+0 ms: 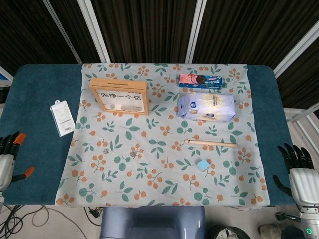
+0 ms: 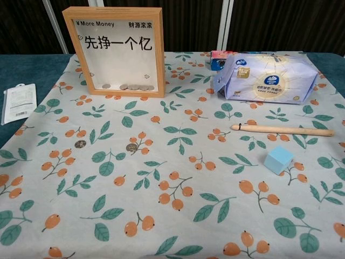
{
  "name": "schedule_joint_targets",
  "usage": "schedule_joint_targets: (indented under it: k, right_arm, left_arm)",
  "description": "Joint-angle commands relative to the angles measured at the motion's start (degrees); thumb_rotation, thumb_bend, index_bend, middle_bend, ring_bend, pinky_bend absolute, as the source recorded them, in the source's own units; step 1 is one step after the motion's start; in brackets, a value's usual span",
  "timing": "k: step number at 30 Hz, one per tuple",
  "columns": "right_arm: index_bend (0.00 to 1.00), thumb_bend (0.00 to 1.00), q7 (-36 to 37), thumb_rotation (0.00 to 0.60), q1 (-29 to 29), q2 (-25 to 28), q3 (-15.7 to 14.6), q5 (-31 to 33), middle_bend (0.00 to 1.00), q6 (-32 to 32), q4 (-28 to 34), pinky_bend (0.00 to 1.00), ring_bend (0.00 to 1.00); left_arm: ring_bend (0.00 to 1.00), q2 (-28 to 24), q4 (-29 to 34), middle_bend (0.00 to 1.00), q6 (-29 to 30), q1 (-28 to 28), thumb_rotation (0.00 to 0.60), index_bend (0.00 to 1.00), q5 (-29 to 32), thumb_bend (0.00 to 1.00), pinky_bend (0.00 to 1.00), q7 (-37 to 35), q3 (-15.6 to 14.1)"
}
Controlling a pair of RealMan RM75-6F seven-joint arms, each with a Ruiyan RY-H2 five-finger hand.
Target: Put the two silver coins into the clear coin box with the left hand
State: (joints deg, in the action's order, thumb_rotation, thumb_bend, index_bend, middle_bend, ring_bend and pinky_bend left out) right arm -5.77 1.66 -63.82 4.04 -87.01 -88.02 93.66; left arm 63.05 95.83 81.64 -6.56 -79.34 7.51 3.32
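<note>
Two silver coins lie flat on the patterned cloth: one coin (image 2: 80, 144) (image 1: 105, 151) to the left, the other coin (image 2: 131, 147) (image 1: 133, 154) a little to its right. The clear coin box (image 2: 116, 49) (image 1: 119, 96), wood-framed with black characters on its front, stands upright behind them and has several coins at its bottom. My left hand (image 1: 7, 157) rests open at the table's left edge, far from the coins. At the right edge my right hand (image 1: 299, 168) is open too. Neither hand shows in the chest view.
A white flat packet (image 1: 63, 117) lies left of the cloth. On the right are a tissue pack (image 2: 267, 77), a cookie box (image 1: 200, 81), a wooden stick (image 2: 281, 130) and a small blue cube (image 2: 278, 159).
</note>
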Motion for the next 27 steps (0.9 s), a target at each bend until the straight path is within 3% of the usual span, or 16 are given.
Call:
schedule_joint_targets:
  k: [1, 19, 27]
  right_arm:
    - [0.12, 0.37, 0.15, 0.6, -0.08, 0.12, 0.01, 0.96, 0.08, 0.48, 0.68, 0.0, 0.03]
    - [0.12, 0.37, 1.11, 0.6, -0.51, 0.83, 0.47, 3.12, 0.08, 0.73, 2.49, 0.0, 0.03]
    - [0.12, 0.37, 1.74, 0.6, -0.77, 0.82, 0.79, 3.99, 0.08, 0.54, 3.07, 0.0, 0.03]
  left_arm:
    - [0.0, -0.01, 0.02, 0.0, 0.02, 0.02, 0.6, 0.03, -0.07, 0.16, 0.0, 0.08, -0.04]
    - [0.0, -0.5, -0.12, 0.0, -1.45, -0.51, 0.6, 0.03, 1.04, 0.16, 0.0, -0.47, 0.36]
    - [0.0, -4.49, 3.83, 0.0, -10.55, -7.05, 0.6, 0.03, -2.43, 0.16, 0.0, -0.78, 0.69]
